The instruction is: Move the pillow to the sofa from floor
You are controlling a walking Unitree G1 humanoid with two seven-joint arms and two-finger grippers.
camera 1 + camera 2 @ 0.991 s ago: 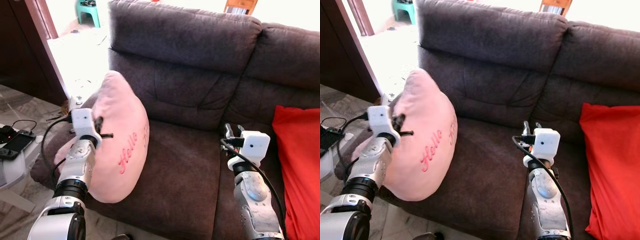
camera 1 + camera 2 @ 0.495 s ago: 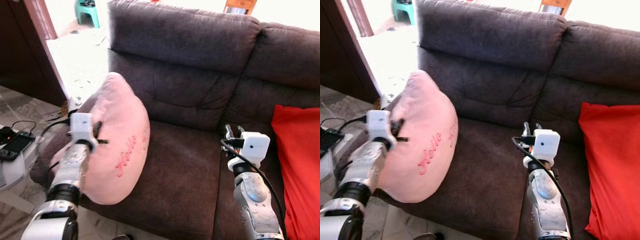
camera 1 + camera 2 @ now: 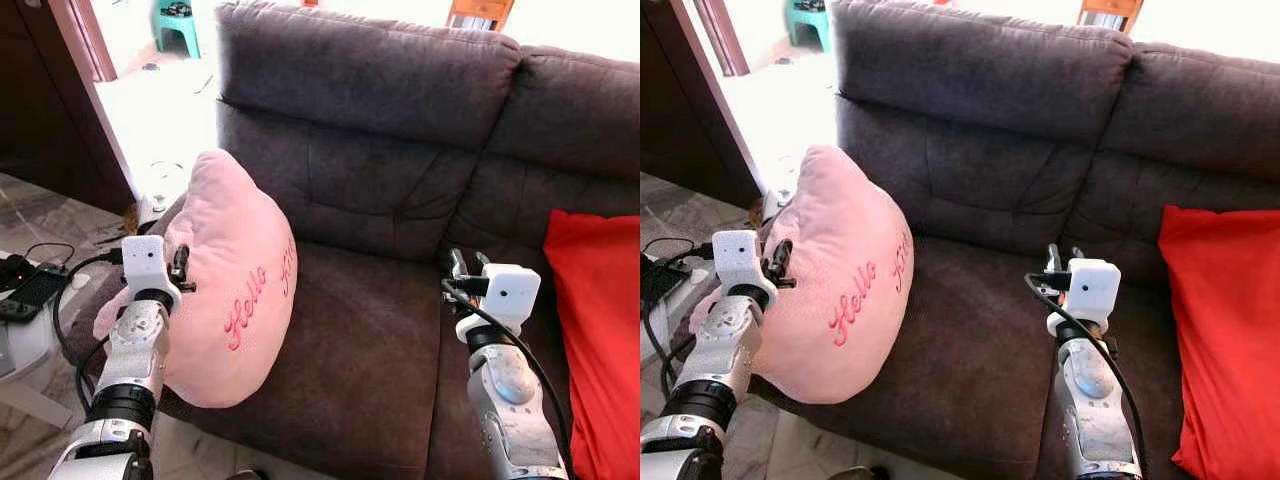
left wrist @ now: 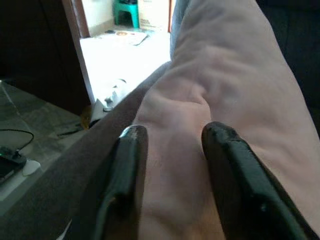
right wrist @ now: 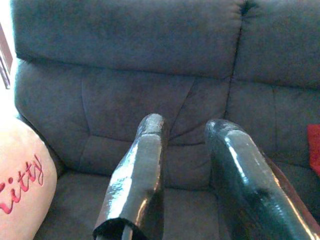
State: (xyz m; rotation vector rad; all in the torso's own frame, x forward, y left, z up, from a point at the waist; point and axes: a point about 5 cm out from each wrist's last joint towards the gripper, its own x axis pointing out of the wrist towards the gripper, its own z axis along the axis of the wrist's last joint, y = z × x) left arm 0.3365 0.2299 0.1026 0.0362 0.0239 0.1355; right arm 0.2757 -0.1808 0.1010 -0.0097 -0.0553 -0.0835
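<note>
The pink pillow, embroidered in red script, is seen standing on edge at the left end of the dark brown sofa, leaning over the armrest with its lower bulge overhanging the seat front; it is off the floor already, so the task is judged nearly done, though the seating looks unsteady; the left claw is set against the pillow's outer side, and in the left wrist view its 2 black fingers are parted with a soft fold of pink fabric bulging up between them, so only a touch on the pillow skin is judged, not a pinch; the right claw is held over the middle seat cushion, well apart from the pillow, fingers spread on nothing; a red cushion is seen at the right end of the sofa; the pillow is judged light, plush and very squashy, non-fragile, stiff nowhere, so fabric is expected to slide or bunch under a shallow pinch; a deeper hold on a gathered fold or along the seam edge is judged safer; a nudge toward the backrest would likely settle it.
</note>
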